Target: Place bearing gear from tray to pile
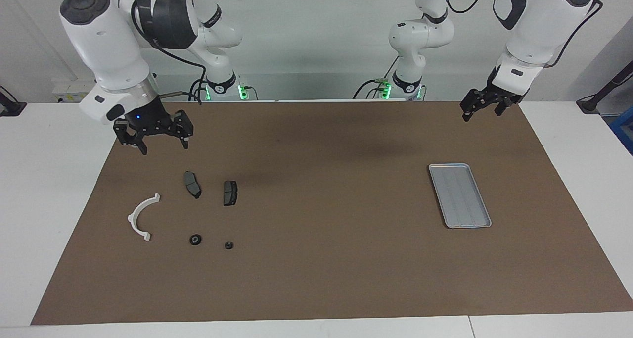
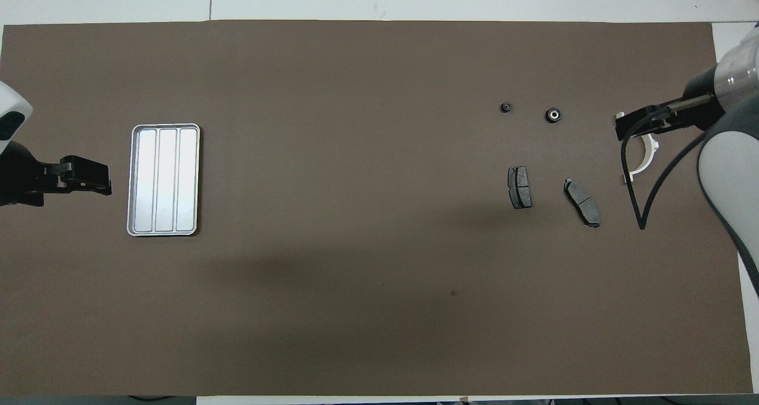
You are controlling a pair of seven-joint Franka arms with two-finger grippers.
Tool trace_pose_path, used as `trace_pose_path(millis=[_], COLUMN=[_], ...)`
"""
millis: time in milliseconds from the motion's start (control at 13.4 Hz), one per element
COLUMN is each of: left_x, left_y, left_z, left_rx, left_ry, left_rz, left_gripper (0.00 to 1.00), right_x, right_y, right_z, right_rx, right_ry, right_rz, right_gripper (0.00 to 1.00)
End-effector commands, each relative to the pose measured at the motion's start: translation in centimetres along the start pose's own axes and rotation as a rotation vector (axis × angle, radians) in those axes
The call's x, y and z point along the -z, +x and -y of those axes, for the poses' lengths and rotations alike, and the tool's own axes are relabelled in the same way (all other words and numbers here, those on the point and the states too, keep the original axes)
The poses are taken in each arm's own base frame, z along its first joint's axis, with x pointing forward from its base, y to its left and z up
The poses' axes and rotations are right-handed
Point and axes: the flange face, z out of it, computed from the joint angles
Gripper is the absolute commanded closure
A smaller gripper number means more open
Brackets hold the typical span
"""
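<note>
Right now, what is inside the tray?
Nothing: the tray shows only its bare ribbed floor, fully uncovered in both views. Two small round black parts lie on the mat by the pile, toward the right arm's end.

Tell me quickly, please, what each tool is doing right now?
Left tool: open, empty, up near the tray's end of the table.
Right tool: open, empty, raised near the brake pads.

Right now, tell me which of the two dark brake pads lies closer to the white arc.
The slanted pad, beside the white arc toward the right arm's end. The other pad lies straighter, closer to the table's middle.
</note>
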Motion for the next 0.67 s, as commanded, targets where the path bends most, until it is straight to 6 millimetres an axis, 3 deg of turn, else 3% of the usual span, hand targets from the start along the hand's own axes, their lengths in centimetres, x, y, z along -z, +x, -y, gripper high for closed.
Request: trace_pose_path(millis=[0, 224, 598], left_x=[0.4, 0.4, 0.4], left_y=[-0.6, -0.6, -0.6], left_z=[0.1, 0.1, 0.1], left_rx=[-0.004, -0.004, -0.004], left_ry=[-0.010, -0.010, -0.010], left_rz=[0.005, 0.005, 0.005], left_gripper=[0.00, 0.00, 0.00], right_x=[1.3, 3.1, 5.0], right_y=[-3.9, -5.9, -7.7], right_z=[0.6, 0.3, 0.5], right_rx=[0.012, -0.004, -0.023], right_ry=[0.028, 0.034, 0.021], right_rz=[0.036, 0.074, 0.110], right_gripper=[0.00, 0.00, 0.00])
